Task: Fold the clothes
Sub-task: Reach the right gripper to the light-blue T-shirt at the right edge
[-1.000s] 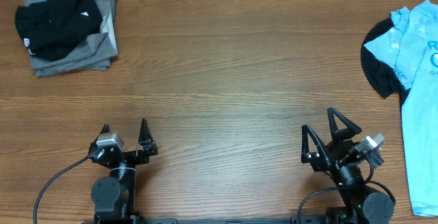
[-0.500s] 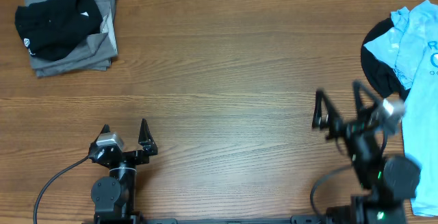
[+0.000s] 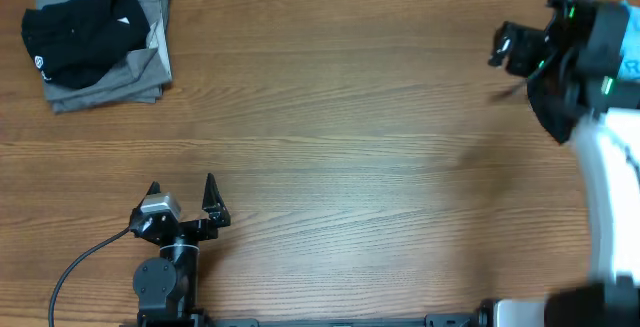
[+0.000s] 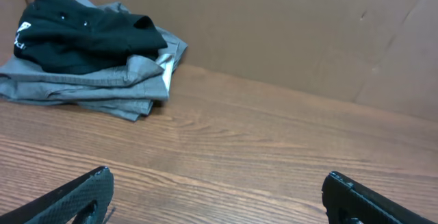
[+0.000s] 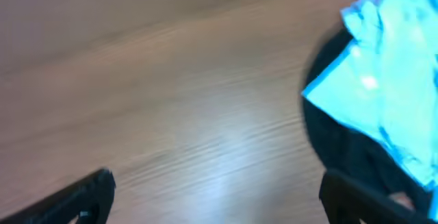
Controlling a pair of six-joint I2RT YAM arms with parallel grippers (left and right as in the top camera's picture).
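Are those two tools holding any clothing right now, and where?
Nothing is held: the left tool and right tool are both open and empty.

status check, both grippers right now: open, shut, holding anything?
Left gripper: open, holding nothing.
Right gripper: open, holding nothing, close to the soft light-blue T-shirt but not touching it.

No word, number or brand can be read anywhere. A small white mark (image 3: pixel 38 63) sits on the edge of the folded black garment (image 3: pixel 85 35) atop the grey pile (image 3: pixel 140 72) at the far left of the tabletop (image 3: pixel 330 117), too small to make out. In the right wrist view the light-blue T-shirt (image 5: pixel 397 80) is blurred, with no legible lettering.
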